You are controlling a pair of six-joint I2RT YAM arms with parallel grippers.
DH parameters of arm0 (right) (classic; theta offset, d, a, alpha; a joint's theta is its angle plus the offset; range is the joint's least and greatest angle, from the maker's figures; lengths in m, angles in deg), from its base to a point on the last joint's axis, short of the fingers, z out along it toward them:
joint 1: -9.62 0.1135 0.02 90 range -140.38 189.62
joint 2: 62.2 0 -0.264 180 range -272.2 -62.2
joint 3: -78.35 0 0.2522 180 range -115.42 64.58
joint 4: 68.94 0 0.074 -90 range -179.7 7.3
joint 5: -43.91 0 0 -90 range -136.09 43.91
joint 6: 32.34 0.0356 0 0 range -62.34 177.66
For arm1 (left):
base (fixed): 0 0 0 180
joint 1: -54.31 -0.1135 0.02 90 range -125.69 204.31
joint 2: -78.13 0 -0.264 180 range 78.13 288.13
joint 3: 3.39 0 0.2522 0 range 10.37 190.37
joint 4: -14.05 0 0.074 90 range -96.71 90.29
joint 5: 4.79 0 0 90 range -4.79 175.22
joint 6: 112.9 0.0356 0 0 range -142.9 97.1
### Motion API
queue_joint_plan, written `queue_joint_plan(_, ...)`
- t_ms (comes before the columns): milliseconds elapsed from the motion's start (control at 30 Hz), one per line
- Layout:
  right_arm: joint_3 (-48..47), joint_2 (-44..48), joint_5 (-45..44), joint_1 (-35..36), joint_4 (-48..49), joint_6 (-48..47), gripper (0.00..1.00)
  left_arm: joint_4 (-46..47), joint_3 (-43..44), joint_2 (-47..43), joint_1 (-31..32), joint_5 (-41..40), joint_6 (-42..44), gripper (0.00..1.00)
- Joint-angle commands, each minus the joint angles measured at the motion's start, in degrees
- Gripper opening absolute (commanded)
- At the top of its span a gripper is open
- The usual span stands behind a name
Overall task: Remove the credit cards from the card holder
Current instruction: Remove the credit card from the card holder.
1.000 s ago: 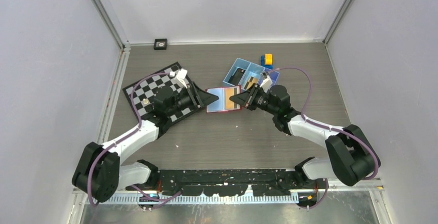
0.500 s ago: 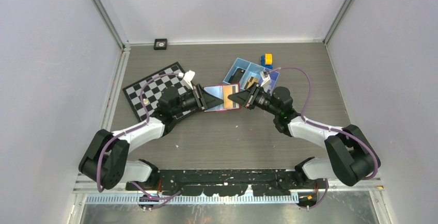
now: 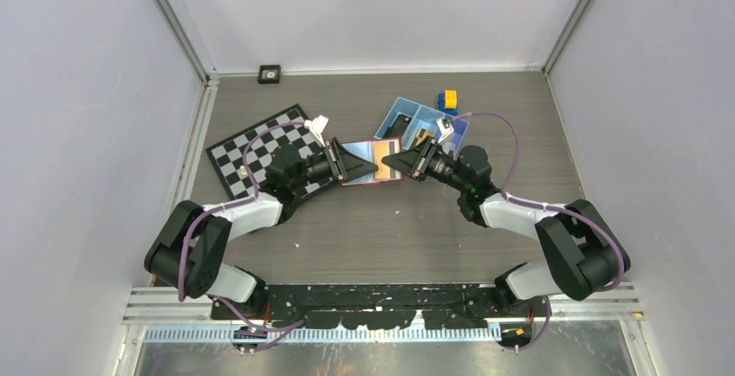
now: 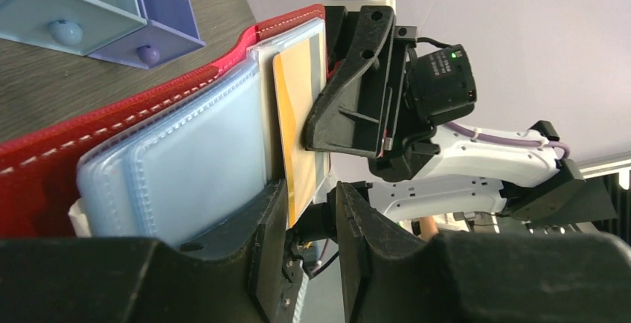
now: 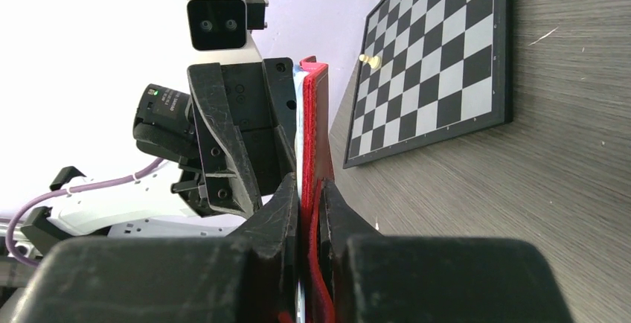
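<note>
- Task status: early. The small red folding card holder (image 4: 45,163) is open, showing its pale blue-grey plastic sleeves (image 4: 193,167). I see no card lying apart from it, so I judge that nothing is out yet.
- First card: the thin orange-gold credit card (image 4: 296,114) sits against the sleeves with its near edge showing beyond them. It looks like the one being worked on. Whether it has started to slide free I cannot tell.
- Remaining: draw the orange-gold card out, then any others. A greyish card is not clearly made out in these views.
- Card holder, location: mid-table, held between the two grippers, just in front of the blue three-compartment plastic tray (image 3: 400,103) and beside the black-and-white chequered board (image 3: 251,146). I cannot tell whether it touches the grey wood-grain table (image 3: 390,229).
- Left gripper (image 4: 312,196): jaws a narrow gap apart, straddling the near edge of the orange-gold card. The card lies against one black finger (image 4: 271,222), with daylight on its other side, so it is not yet pinched.
- Right gripper (image 5: 310,185): fingers (image 5: 286,204) pressed together on the far edge of the red card holder, bracing it.
</note>
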Motion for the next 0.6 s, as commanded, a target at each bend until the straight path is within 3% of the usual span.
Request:
queue_joint_plan(0,-1.60,-2.48,4.89,0.92,11.59,4.84,0.01,11.35,1.72,1.99,0.69,4.17,-5.66,0.32)
queue_joint_plan(133,-2.03,-3.74,5.07,0.91,11.47,4.92,0.00,15.85,2.09,3.15,0.92,5.70,-8.15,0.27)
queue_joint_plan(400,-2.44,-5.86,6.71,0.94,15.06,7.01,0.01,15.98,2.01,2.97,1.44,5.38,-6.72,0.00)
queue_joint_plan(567,-0.61,-2.63,4.43,-0.09,13.31,5.84,0.21,11.11,-0.15,1.35,-0.84,2.57,-5.02,0.00)
